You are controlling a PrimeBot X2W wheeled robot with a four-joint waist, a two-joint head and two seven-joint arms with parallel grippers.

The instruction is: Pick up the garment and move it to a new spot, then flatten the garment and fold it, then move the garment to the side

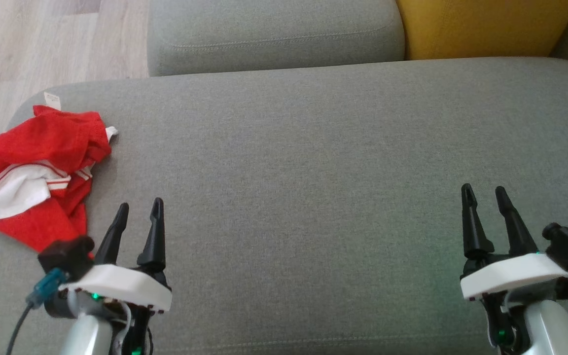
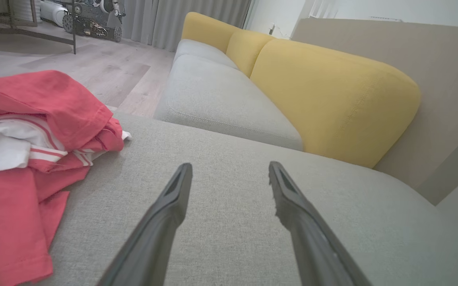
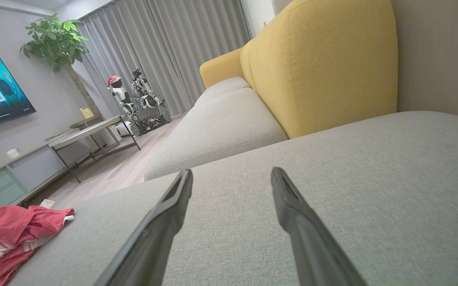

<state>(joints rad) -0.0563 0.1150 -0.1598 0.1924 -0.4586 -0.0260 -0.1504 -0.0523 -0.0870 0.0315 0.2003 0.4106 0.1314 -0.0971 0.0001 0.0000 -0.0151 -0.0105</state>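
Big grey sofa seat (image 1: 313, 148) spans the head view. A second grey cushion (image 1: 274, 34) sits at its far edge, a yellow back cushion (image 1: 481, 24) is far right, and pale wood floor (image 1: 42, 39) is far left.

The garment (image 1: 37, 167) is red with a white panel and red-white stripes. It lies crumpled at the left end of the seat by the rounded corner, not flattened and not folded (a small white label (image 1: 52, 100) sticks out at its far side).

Left gripper (image 1: 140, 204) is near left, just right of the garment's near end, fingers pointing to the far side over bare fabric. Its jaws are spread wide with a clear gap and nothing between them. Can't tell if its wrist housing touches the cloth.

Right gripper (image 1: 483, 189) is near right, well apart from the garment. Its jaws are spread just as wide and empty, over bare seat.
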